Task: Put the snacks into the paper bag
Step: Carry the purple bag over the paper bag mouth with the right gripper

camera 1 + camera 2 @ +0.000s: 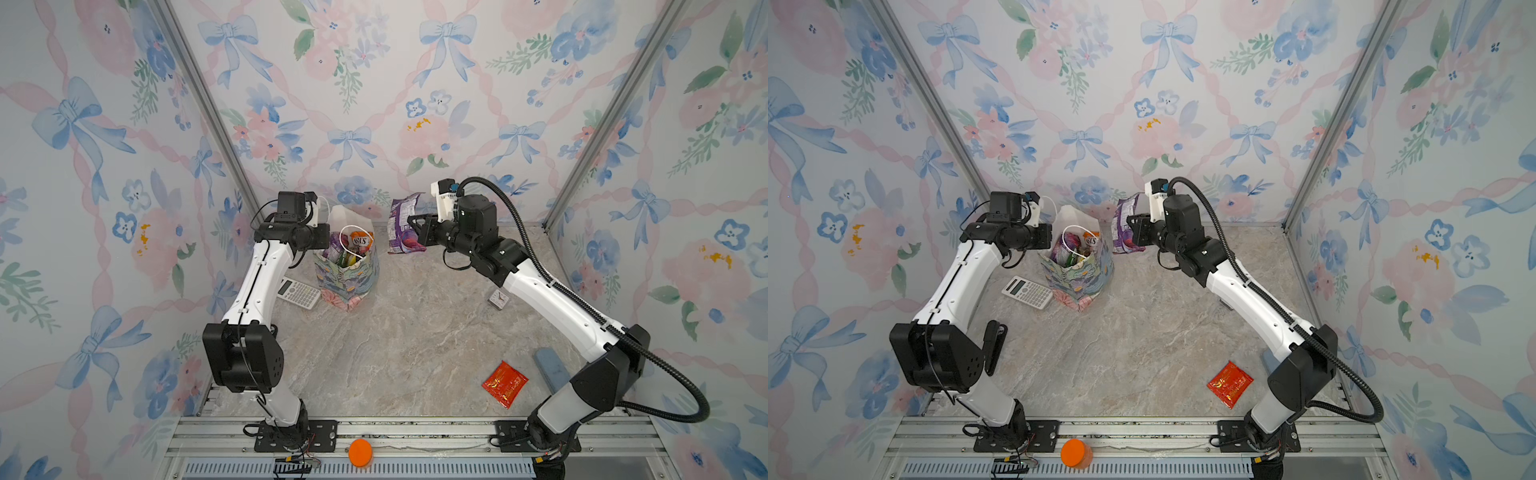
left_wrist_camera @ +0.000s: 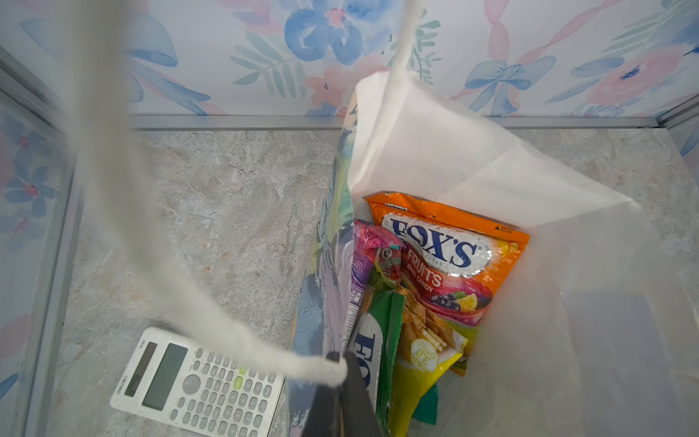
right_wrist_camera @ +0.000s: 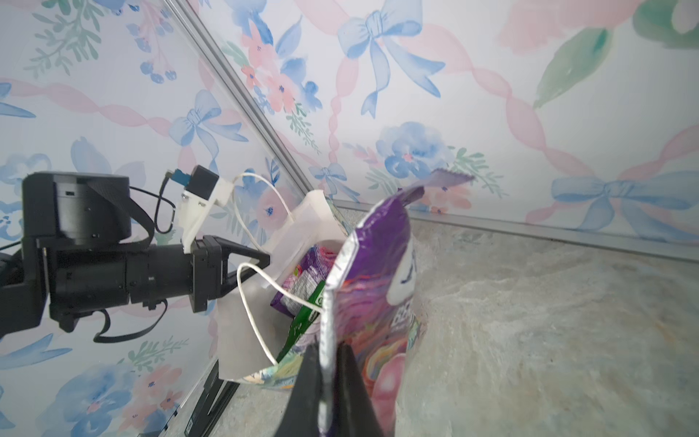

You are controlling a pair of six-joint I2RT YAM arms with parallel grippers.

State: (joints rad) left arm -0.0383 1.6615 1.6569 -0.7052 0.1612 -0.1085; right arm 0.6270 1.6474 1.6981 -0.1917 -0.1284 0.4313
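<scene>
Clenched on the side seam of the purple glossy plastic snack packet (image 3: 374,272): right claw (image 3: 328,352), pinching flat film only, not the belly. Pkt upright, off the marble-look desk (image 1: 415,332), just beside the small flower-printed paper gift bag (image 1: 349,286), not yet over its mouth. Clamped shut on the bag's rim, right where a white cord handle (image 2: 125,189) is anchored: left claw (image 2: 340,363), prob. holding the mouth open.

Handling, as a judgement:
- Pkt: light, soft, crinkly, slick film. Loose sweets inside likely, so weight shifting w/ any tilt.
- Best hold: the sealed seam, as now. No squeezing the middle.
- Risk of swing or slip from so thin a pinch.
- Bag: thin paper, light, easy to tip or crease, hence steadying at the rim.
- Mouth already crowded, so narrow edge in first.

Left wrist view most clearly, top views too: bag's inside, w/ an orange FOX'S fruit-candy packet (image 2: 450,257) against the white lining, green and yellow pkts next to it. Also a close look at the grey-white calculator (image 2: 196,382) just beside the bag.

Right wrist view only: the seam grip up close, plus the left claw side-on at the rim.

Top views only: red foil sachet (image 1: 505,383) flat on the desk near the front, well apart from the bag, not yet bagged. In a top view, small square clock (image 1: 498,299) beside the right arm.
</scene>
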